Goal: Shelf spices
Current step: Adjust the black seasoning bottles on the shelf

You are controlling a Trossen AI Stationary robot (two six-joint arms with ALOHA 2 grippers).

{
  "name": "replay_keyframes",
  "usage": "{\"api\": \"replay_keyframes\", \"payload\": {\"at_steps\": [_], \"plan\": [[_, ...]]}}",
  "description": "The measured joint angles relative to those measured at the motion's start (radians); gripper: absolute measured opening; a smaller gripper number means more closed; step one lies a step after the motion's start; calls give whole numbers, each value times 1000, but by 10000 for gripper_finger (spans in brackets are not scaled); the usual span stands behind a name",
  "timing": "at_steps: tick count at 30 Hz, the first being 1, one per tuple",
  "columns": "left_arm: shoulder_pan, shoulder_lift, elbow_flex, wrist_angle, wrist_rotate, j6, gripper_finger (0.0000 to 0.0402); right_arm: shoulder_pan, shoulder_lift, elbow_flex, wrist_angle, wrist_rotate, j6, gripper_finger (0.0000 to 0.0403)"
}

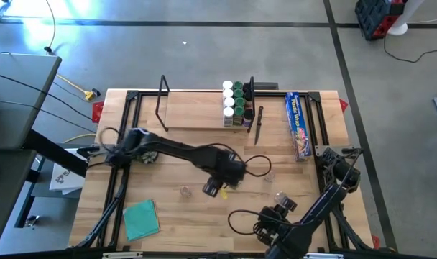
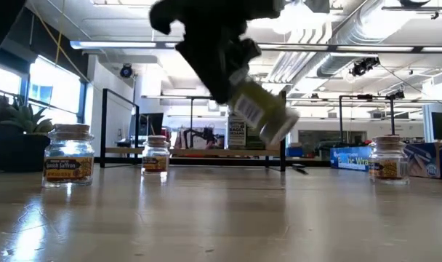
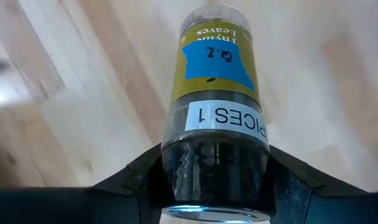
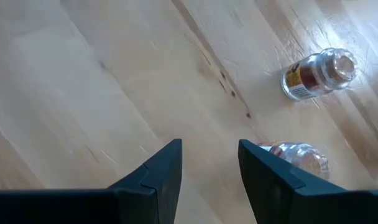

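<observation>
The left gripper (image 1: 217, 188) is over the middle of the wood table (image 1: 182, 216), and its two dark fingers (image 3: 139, 180) hold a small round jar (image 3: 217, 112) tight between them. The jar is clear, with a dark cap end squeezed in the fingers, and it hangs tilted above the table in the low view. It has a yellow-green label that reads "Thyme Leaves", a white strip that reads "PICES 1", and a blue tape square with "Q.2" written on it. The right gripper (image 4: 209, 180) is near the front right of the table, its dark fingers a little apart with nothing between them. Two small clear jars lie by it: one (image 4: 316, 74) with red-brown stuff inside and a brown cork lid, and one (image 4: 298, 155) just beside a finger. In the low view, a squat glass jar (image 2: 68, 156) with a cork-like top reads "Spanish Saffron". The shelf (image 1: 197, 108) is a flat light-wood board with thin black wire ends at the back of the table. Jars with white and green lids (image 1: 234, 101) stand in rows at its right end. A long blue box (image 1: 297, 124) reading "Plastic Wrap" lies to the right of it.
</observation>
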Motion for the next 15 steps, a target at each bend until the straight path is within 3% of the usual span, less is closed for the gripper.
{"api": "replay_keyframes", "payload": {"at_steps": [5,8,15], "plan": [[22,179,223,-228,-80,-8,197,3,0,0,3,-13,1,151],[23,252,316,-285,-149,4,222,3,0,0,4,-20,1,151],[22,283,414,-281,-101,46,280,13,1,-1,10,-23,13,151]]}}
